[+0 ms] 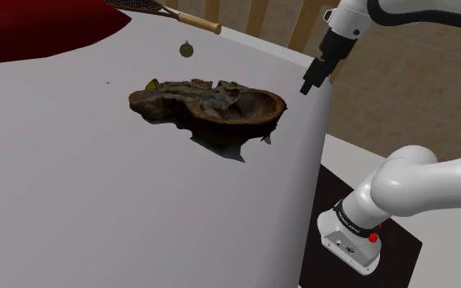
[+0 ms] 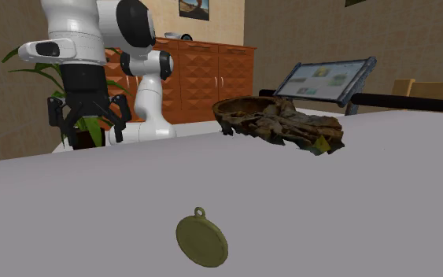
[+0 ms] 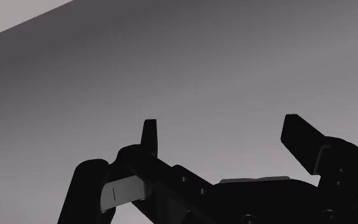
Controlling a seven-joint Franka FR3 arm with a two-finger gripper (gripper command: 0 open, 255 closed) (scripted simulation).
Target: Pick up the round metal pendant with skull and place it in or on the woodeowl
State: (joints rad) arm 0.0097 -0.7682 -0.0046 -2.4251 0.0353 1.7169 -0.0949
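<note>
A small round brass-coloured pendant (image 1: 187, 50) with a loop stands upright on the grey table (image 1: 73, 188), near its far edge; it is large in the second exterior view (image 2: 201, 239). The dark brown carved bowl (image 1: 212, 106) sits mid-table, also seen across the table (image 2: 278, 120). My black gripper (image 1: 317, 74) hangs open above the table's edge at the shoulder view's right, well away from both. In the second exterior view the gripper (image 2: 88, 116) stands at the left. The wrist view has my fingers (image 3: 149, 136) apart over bare grey surface.
A racket with a wooden handle (image 1: 189, 20) lies at the table's far edge beside a dark red thing (image 1: 40, 29). Wooden chair slats (image 1: 257, 18) stand behind. A wooden sideboard (image 2: 208, 75) and a tablet-like screen (image 2: 326, 79) are in the background.
</note>
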